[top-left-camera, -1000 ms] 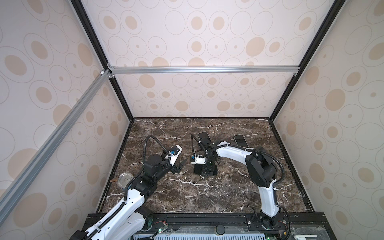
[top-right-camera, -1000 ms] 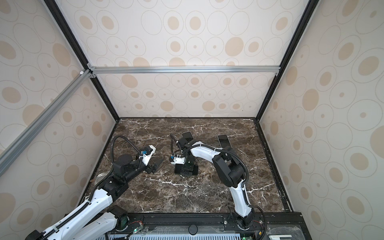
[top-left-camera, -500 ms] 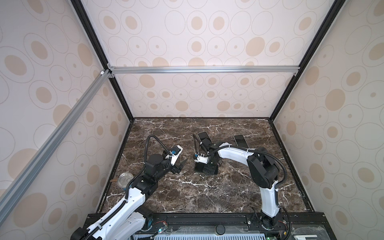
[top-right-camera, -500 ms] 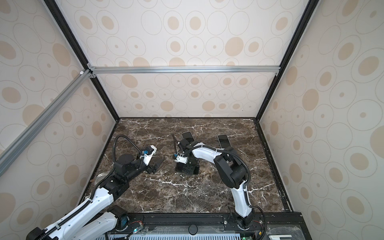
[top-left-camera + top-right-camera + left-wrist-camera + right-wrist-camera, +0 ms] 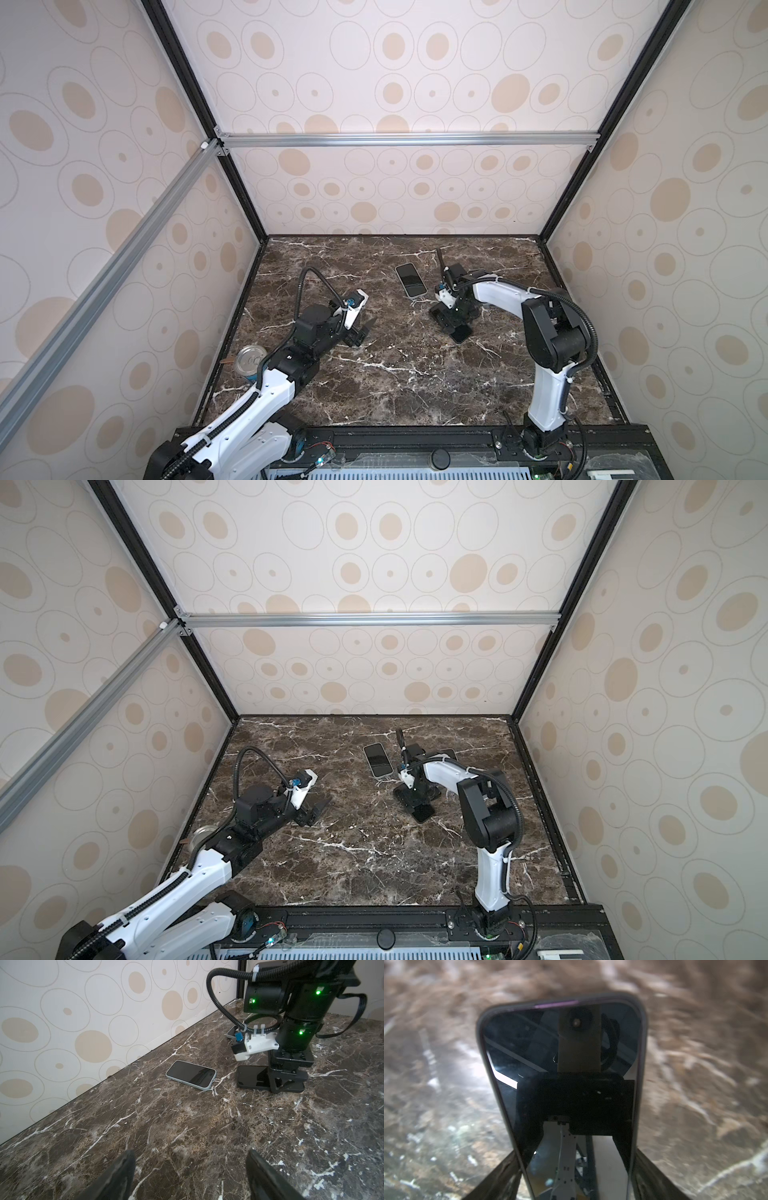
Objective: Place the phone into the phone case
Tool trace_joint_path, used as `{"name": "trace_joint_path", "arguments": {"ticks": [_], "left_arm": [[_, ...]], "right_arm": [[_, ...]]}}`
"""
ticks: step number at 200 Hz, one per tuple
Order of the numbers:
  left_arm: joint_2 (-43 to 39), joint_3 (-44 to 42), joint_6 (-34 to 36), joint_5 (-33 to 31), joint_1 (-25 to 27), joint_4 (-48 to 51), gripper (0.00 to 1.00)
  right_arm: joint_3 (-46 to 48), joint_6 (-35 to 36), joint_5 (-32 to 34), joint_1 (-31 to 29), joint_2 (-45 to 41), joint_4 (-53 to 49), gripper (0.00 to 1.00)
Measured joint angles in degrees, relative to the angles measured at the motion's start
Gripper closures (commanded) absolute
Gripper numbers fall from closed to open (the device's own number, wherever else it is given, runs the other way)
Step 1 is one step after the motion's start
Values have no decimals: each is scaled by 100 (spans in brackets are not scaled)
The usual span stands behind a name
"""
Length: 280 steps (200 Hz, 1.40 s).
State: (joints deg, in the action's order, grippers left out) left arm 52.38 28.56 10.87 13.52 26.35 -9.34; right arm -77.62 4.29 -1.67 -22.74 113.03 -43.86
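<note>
**Dark phone (image 5: 461, 332), flat on bench (image 5: 395, 374), right of centre**

Right tool (image 5: 576, 1159) stands over it, fingers (image 5: 508, 1169) pressed against both long edges, clamped on the dark phone. Left tool (image 5: 190, 1167) has its jaws apart and empty, left of centre in both top views. Pale-cased phone (image 5: 410, 286) lies nearby, apart, toward the back wall.

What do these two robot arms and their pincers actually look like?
Both the left arm and right arm have smooth white shells with chunky black joints. A ribbed black cable loops along each. Small green lights glow on the right arm's joints. The left gripper and right gripper are black, each with two flat fingers, beside a white camera mount with a blue plug.
</note>
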Motion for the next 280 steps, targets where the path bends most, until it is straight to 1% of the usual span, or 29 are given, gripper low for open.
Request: {"name": "trace_joint_path", "arguments": {"ticks": [32,74,95,118,152,178,202,227,241,255,267,280], "left_arm": [[20,4,-39,0,0,-2,17],[28,9,-59,-63,0,0,17],[28,9,-76,-83,0,0,17],[28,9,-120,-127,0,2,17],[131,168,-313,-328,0,98,17],[356,522,-669,-758,-24,188,17],[463,769,-1040,-1318,-96,98,16],[632,748,-1311,-2131,-293,-396,15],[813,608,-1351,-2605,-494,-855,16],[1010,247,-1349,-3032,-787,-1484,16],[1163,-114,-1344,-3233,-1034,-1941,16],[1331,-509,-1300,-3279,-1316,-2415,17]], "right_arm": [[-721,-568,50,227,487,-98,19],[-1298,-1152,212,321,879,-72,17],[-1440,-1335,243,332,970,-59,13],[-1537,-1480,258,337,1032,-37,3],[-1561,-1602,166,348,1029,-4,0],[-1554,-1683,118,354,883,-4,0],[-1517,-1690,188,354,337,20,0],[-1075,-1683,533,372,-798,472,0],[-531,-1670,796,452,-1600,938,0],[192,-1591,1049,647,-2365,1558,0],[901,-1469,1283,883,-2933,2109,0],[1661,-1274,1464,1156,-3386,2712,0]]}}
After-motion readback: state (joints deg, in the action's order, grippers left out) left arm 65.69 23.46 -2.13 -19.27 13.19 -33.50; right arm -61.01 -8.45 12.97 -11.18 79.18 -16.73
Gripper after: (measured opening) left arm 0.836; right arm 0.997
